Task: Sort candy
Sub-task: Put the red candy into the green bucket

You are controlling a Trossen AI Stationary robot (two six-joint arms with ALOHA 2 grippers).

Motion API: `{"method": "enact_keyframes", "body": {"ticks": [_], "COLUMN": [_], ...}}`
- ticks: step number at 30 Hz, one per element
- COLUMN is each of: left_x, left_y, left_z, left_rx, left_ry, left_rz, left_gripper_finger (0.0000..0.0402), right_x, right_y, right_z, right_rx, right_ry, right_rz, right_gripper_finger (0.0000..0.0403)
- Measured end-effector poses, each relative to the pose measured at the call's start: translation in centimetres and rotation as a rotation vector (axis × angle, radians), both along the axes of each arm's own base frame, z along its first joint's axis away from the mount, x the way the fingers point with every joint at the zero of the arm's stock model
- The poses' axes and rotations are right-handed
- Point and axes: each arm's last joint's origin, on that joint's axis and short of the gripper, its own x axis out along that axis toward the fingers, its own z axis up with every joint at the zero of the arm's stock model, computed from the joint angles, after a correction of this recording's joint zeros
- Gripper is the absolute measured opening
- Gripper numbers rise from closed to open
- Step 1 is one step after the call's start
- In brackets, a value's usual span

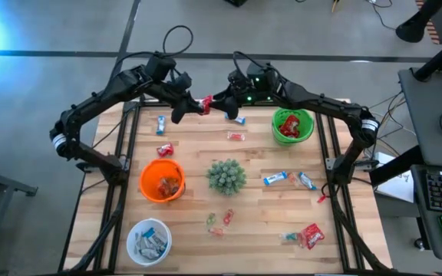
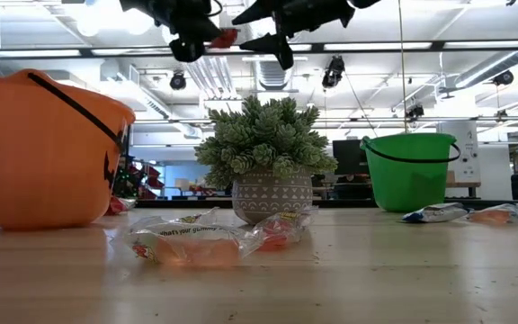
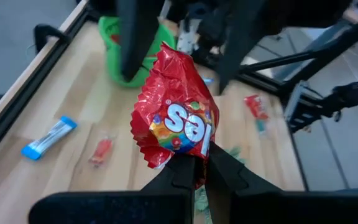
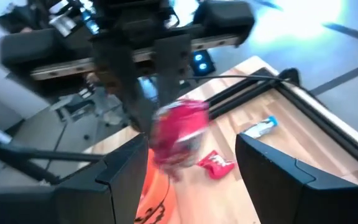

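My left gripper (image 1: 192, 106) hangs high over the table's far edge, shut on a red candy packet (image 1: 206, 103). My right gripper (image 1: 222, 105) faces it, open. In the right wrist view its fingers (image 4: 120, 180) stand on either side of the packet (image 4: 178, 132) without touching it. In the low view both grippers show at the top, with the packet (image 2: 226, 38) between them. Loose candy lies on the table: a blue-and-white bar (image 1: 160, 124), red packets (image 1: 165, 149) (image 1: 311, 234), bars (image 1: 275, 178), and small pieces (image 1: 219, 221). My left gripper (image 3: 196, 171) pinches the red packet by its crimped end (image 3: 188, 163) between its two fingers. The fingers come about level from the table's left. The packet's body (image 3: 176, 115) sticks out beyond the fingertips toward my right gripper, lifted clear of the table.
A green bowl (image 1: 307, 130) with red packets stands far right. An orange bucket (image 1: 162, 165) is at the left, a white bowl (image 1: 136, 249) with blue-and-white bars near left, and a spiky potted plant (image 1: 226, 176) in the middle. Dark frame rails (image 1: 121, 184) run along both table sides.
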Motion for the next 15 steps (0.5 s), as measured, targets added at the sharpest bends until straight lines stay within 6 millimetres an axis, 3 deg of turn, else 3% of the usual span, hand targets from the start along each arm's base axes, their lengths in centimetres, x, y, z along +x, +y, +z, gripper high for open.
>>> {"method": "enact_keyframes", "body": {"ticks": [9, 15], "left_x": [0.14, 0.7], "left_y": [-0.06, 0.27], "left_z": [0.09, -0.04], "left_rx": [0.018, 0.037], "left_ry": [-0.014, -0.034], "left_rz": [-0.014, -0.018], "left_gripper_finger": [0.0, 0.0], "right_x": [0.15, 0.44], "right_y": [0.11, 0.68], "right_z": [0.18, 0.36], "right_rx": [0.004, -0.005], "right_ry": [-0.016, -0.033], "right_rz": [-0.035, -0.023], "right_gripper_finger": [0.0232, 0.0211]}}
